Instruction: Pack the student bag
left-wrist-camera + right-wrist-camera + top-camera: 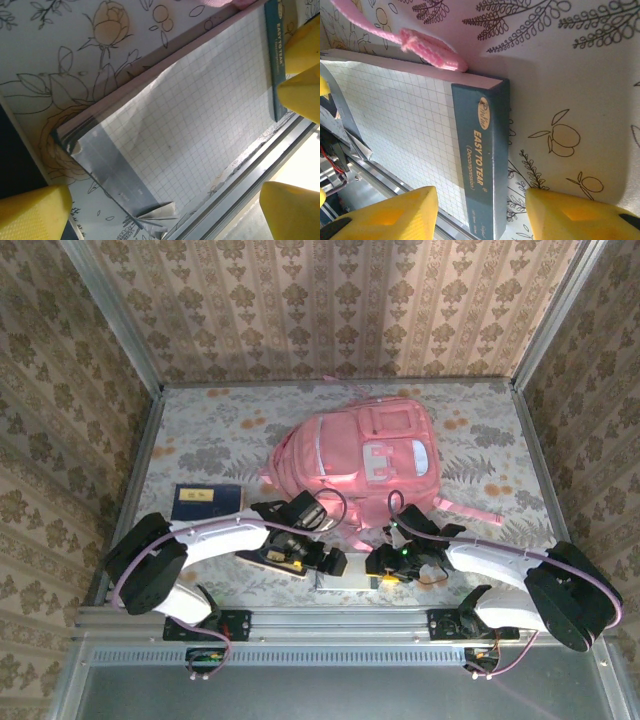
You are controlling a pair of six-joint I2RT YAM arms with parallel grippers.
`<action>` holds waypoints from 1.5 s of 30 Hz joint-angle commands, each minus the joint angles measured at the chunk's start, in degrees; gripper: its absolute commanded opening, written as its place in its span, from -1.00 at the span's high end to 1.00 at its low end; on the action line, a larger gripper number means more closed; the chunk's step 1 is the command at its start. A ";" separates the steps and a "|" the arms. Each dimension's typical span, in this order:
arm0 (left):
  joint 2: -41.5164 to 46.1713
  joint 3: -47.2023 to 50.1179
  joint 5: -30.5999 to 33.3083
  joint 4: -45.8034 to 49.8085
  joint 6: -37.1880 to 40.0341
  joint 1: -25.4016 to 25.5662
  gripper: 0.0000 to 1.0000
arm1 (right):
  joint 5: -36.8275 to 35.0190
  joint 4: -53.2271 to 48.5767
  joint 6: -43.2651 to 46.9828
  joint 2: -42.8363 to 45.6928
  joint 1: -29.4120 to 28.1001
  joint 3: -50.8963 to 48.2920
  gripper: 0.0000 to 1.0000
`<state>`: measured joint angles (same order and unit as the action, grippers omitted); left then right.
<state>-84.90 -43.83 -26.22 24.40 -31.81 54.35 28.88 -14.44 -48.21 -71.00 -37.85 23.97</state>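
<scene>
Lying front side up in the upper middle of the top view, the large soft pink fabric student bag (350, 445), with pale panels and front zip pockets, rests on the flower-printed tablecloth (480, 430). At the bottom centre of that frame, just beside the grey metal rail (300, 618), lies a flat white graph-paper pad (345, 581) with a dark blue "EASY TO TEAR" strip at 1 end and grey tape at the other. It sits below the bag's body and apart from it. In the right wrist view 1 pink woven strap (427, 45) crosses the upper left, its end at the pad's edge. The left gripper (332, 562) hangs over the taped end, its 2 yellow fingers (35, 212) spread wide and holding nothing. The right gripper (385, 565) is at the blue-strip end with its jaws parted around the strip's corner and a gap visible on each side. A small dark blue rectangular book (207, 500) lies at the left, well apart from the bag
</scene>
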 commanded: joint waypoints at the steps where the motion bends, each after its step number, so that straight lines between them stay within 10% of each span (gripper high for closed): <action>1: 0.38 1.81 2.03 1.85 0.13 -1.43 -1.00 | -1.49 8.00 -0.13 -4.21 -0.47 -1.61 -0.06; 15: -8.88 -4.49 -2.59 -1.58 1.16 1.82 -0.99 | 7.86 19.88 -2.33 -9.98 -0.43 -0.19 0.04; 30: -7.44 -3.90 -1.63 -0.96 1.44 0.93 -0.99 | 8.15 16.91 -3.41 -2.36 0.82 0.07 1.00; 45: -1.77 -2.41 -0.25 1.07 0.96 -2.32 -1.00 | 7.47 11.55 -2.56 4.14 3.75 0.59 1.00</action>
<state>-88.47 -47.48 -26.55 24.47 -31.92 52.97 35.48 -4.08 -51.35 -69.06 -35.00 23.24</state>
